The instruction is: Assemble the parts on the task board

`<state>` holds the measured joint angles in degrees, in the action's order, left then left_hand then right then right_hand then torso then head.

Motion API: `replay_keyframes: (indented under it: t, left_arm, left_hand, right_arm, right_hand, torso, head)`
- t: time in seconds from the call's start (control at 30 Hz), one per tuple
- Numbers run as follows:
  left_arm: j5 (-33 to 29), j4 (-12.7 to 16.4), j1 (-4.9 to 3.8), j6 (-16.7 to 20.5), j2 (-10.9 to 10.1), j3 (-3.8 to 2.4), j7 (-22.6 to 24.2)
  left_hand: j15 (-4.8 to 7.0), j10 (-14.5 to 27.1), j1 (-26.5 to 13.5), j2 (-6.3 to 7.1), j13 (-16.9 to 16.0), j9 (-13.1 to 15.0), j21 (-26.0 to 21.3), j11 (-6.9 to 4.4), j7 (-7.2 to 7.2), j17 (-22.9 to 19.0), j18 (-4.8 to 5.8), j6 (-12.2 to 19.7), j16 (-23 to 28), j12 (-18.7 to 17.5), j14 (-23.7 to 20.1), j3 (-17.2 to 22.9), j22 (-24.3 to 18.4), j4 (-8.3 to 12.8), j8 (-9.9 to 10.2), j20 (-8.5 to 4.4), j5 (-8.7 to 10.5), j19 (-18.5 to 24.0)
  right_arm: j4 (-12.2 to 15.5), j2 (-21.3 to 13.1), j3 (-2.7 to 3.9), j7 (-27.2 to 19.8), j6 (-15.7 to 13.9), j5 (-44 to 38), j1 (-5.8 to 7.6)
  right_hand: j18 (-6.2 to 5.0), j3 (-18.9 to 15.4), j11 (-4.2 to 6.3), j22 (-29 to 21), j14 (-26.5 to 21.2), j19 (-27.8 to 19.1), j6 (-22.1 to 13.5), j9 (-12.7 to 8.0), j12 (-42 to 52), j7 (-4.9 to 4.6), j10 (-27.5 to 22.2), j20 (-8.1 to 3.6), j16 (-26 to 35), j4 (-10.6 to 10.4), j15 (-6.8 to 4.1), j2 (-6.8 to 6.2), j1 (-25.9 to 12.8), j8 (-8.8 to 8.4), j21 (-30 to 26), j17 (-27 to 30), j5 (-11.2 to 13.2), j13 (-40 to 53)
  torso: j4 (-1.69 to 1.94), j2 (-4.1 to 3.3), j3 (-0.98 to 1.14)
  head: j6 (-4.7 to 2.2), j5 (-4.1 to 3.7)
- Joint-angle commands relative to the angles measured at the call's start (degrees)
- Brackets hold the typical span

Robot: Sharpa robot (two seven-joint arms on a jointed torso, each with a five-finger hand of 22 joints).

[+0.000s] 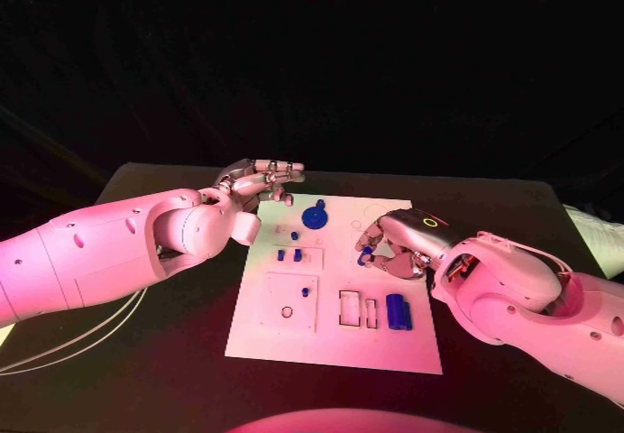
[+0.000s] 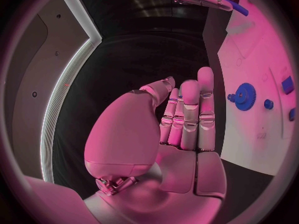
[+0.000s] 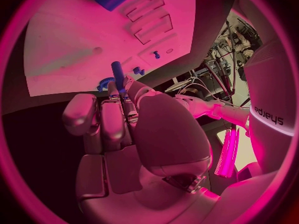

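The white task board (image 1: 341, 338) lies in the middle of the black table. My right hand (image 1: 398, 240) hovers over the board's right half and pinches a slim blue peg (image 1: 365, 256) between thumb and fingertips; the right wrist view shows the peg (image 3: 117, 73) sticking out past the fingertips. My left hand (image 1: 261, 183) hangs at the board's far left corner with its fingers stretched out and nothing in them, as the left wrist view (image 2: 186, 115) confirms. A blue gear (image 1: 315, 216) stands on the board between the two hands, also visible as the gear (image 2: 243, 95).
Two small blue pieces (image 1: 289, 255) stand left of the right hand. A blue cylinder (image 1: 398, 311) lies beside rectangular slots (image 1: 353, 308) near the front. A small blue pin (image 1: 306, 291) and a ring (image 1: 286, 312) sit on the front-left square plate.
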<state>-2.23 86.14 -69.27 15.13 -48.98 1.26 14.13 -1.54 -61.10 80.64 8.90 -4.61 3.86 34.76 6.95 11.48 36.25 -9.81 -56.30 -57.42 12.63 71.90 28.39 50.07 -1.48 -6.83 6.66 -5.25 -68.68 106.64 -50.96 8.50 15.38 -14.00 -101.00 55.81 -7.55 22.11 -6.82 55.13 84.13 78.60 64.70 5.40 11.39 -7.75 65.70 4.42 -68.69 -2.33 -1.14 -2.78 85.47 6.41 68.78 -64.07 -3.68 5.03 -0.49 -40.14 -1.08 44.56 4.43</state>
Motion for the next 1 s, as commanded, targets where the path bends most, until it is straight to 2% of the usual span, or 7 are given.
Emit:
replay_keyframes:
  t: [0.03, 0.27, 0.47, 0.67, 0.77, 0.93, 1.0]
  left_arm:
    - [0.6, 0.1, -0.02, -1.2, 0.2, -0.03, 0.2]
    - [0.6, 0.1, -0.02, -1.4, 0.7, -0.03, 0.2]
    - [0.6, 0.1, -0.02, -1.4, 1.1, -0.04, 0.2]
    - [0.6, 0.2, -0.02, -1.5, 1.4, -0.04, 0.3]
    - [0.6, 0.1, -0.02, -1.6, 1.5, -0.04, 0.3]
    - [0.6, 0.2, -0.02, -1.8, 1.7, -0.04, 0.3]
    - [0.6, 0.2, -0.02, -1.8, 1.7, -0.04, 0.3]
  left_hand:
    - [-0.09, 0.3, -0.6, 0.14, 0.1, 0.0, -0.4, 0.06, -0.07, 0.0, -0.59, 0.3, 0.0, 0.4, -0.4, -0.3, -0.1, -0.1, -0.3, 0.45, 0.01, -0.1]
    - [-0.09, 0.3, -0.6, 0.14, 0.1, 0.0, -0.4, 0.06, -0.07, 0.0, -0.59, 0.3, 0.0, 0.4, -0.4, -0.3, -0.1, -0.1, -0.3, 0.45, 0.01, -0.1]
    - [-0.11, 0.4, -0.6, 0.11, 0.1, 0.0, -0.4, 0.07, -0.07, 0.0, -0.60, 0.4, -0.1, 0.5, -0.4, -0.4, -0.1, -0.1, -0.4, 0.47, 0.01, -0.1]
    - [-0.11, 0.4, -0.6, 0.11, 0.1, 0.0, -0.4, 0.07, -0.07, 0.0, -0.60, 0.4, -0.1, 0.5, -0.4, -0.4, -0.1, -0.1, -0.4, 0.47, 0.01, -0.1]
    - [-0.11, 0.4, -0.6, 0.11, 0.1, 0.0, -0.4, 0.07, -0.07, 0.0, -0.60, 0.4, -0.1, 0.5, -0.4, -0.4, -0.1, -0.1, -0.4, 0.47, 0.01, -0.1]
    - [-0.11, 0.4, -0.6, 0.11, 0.1, 0.0, -0.4, 0.07, -0.07, 0.0, -0.60, 0.4, -0.1, 0.5, -0.4, -0.4, -0.1, -0.1, -0.4, 0.47, 0.01, -0.1]
    - [-0.11, 0.4, -0.6, 0.11, 0.1, 0.0, -0.4, 0.07, -0.07, 0.0, -0.60, 0.4, -0.1, 0.5, -0.4, -0.4, -0.1, -0.1, -0.4, 0.47, 0.01, -0.1]
  right_arm:
    - [1.2, 0.7, 0.07, -0.3, -1.7, 0.8, 0.04]
    - [1.8, 5.5, 0.03, -1.8, -1.2, 1.1, -0.46]
    - [0.7, 10.4, -0.56, -2.8, -0.4, -0.7, -1.88]
    - [-1.3, 13.9, -0.90, -3.7, 0.5, -1.1, -4.23]
    - [-2.7, 15.3, -1.00, -4.0, 1.0, -1.2, -5.30]
    - [-4.6, 16.6, -1.30, -4.4, 1.7, -1.2, -6.32]
    - [-5.1, 16.8, -1.39, -4.4, 1.8, -1.4, -6.56]
  right_hand:
    - [1.07, 2.2, 3.46, 0.0, 1.9, 0.4, 0.3, 0.1, -0.3, 0.06, 3.9, -0.02, -0.3, 1.9, -0.39, -0.61, -0.3, -0.09, 0.2, 0.0, -0.4, 0.0]
    - [1.06, 2.6, 3.48, 0.0, 1.9, 0.3, 0.4, 0.1, -0.4, 0.09, 4.1, -0.04, -0.3, 2.1, -0.41, -0.61, -0.5, -0.10, 0.3, 0.1, -0.7, 0.1]
    - [1.04, 2.9, 3.47, -0.1, 1.9, 0.3, 0.5, 0.1, -0.6, 0.08, 4.1, -0.06, -0.3, 2.2, -0.42, -0.64, -0.6, -0.13, 0.2, 0.1, -1.0, 0.1]
    - [1.02, 3.1, 3.47, -0.2, 1.8, 0.2, 0.5, 0.1, -0.7, 0.08, 4.1, -0.08, -0.2, 2.3, -0.42, -0.70, -0.7, -0.16, 0.2, 0.2, -1.2, 0.2]
    - [1.02, 3.1, 3.47, -0.1, 1.8, 0.2, 0.5, 0.1, -0.7, 0.08, 4.1, -0.08, -0.3, 2.4, -0.41, -0.72, -0.7, -0.17, 0.2, 0.2, -1.2, 0.2]
    - [1.02, 3.2, 3.46, -0.1, 1.8, 0.2, 0.5, 0.1, -0.8, 0.07, 4.1, -0.09, -0.3, 2.5, -0.41, -0.74, -0.7, -0.19, 0.2, 0.2, -1.3, 0.2]
    - [1.02, 3.2, 3.46, -0.1, 1.8, 0.2, 0.5, 0.1, -0.8, 0.07, 4.1, -0.09, -0.3, 2.5, -0.41, -0.74, -0.7, -0.19, 0.2, 0.2, -1.3, 0.2]
  torso:
    - [-0.05, -0.05, 0.02]
    - [0.26, -0.04, 0.00]
    - [0.52, -0.10, -0.21]
    - [0.36, -0.16, -0.18]
    - [0.27, -0.13, -0.09]
    - [0.35, -0.08, -0.13]
    - [0.35, -0.08, -0.08]
  head:
    - [0.01, 0.15]
    - [0.21, 0.88]
    - [0.57, 1.45]
    - [0.75, 2.11]
    - [0.97, 2.46]
    - [1.24, 2.65]
    - [1.38, 2.79]
